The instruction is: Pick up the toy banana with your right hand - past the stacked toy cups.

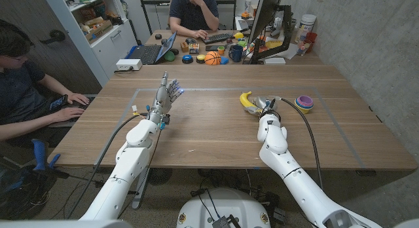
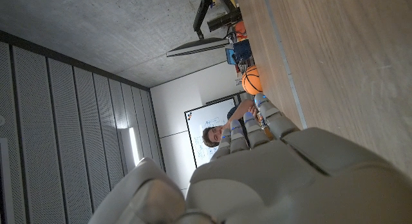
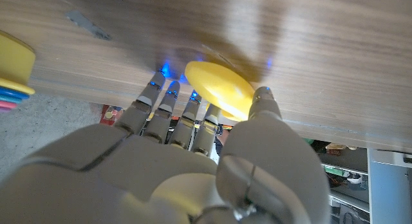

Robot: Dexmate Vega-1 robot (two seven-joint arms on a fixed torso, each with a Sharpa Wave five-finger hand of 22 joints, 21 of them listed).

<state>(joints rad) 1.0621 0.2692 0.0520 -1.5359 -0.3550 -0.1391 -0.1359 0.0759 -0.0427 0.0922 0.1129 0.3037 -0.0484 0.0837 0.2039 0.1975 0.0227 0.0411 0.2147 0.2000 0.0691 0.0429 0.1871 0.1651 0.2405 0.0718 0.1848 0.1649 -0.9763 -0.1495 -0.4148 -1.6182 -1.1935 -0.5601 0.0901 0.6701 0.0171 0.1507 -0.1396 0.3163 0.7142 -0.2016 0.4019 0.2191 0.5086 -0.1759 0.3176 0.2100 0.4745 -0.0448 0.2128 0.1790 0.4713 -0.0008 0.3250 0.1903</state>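
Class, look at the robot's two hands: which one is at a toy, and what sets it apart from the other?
The right hand: its fingers close around the yellow toy banana. The left hand stands upright, holding nothing.

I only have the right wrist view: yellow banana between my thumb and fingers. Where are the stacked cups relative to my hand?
Observer: In the head view, the stacked toy cups stand on the table to the right of your right hand, apart from it.
Operator: Is the banana off the table?
Observer: The toy banana seems to lie on it, sticking out on the hand's left side; I cannot tell whether the hand grips it.
Operator: And the left hand?
Observer: The left hand stands upright, fingers apart, holding nothing.
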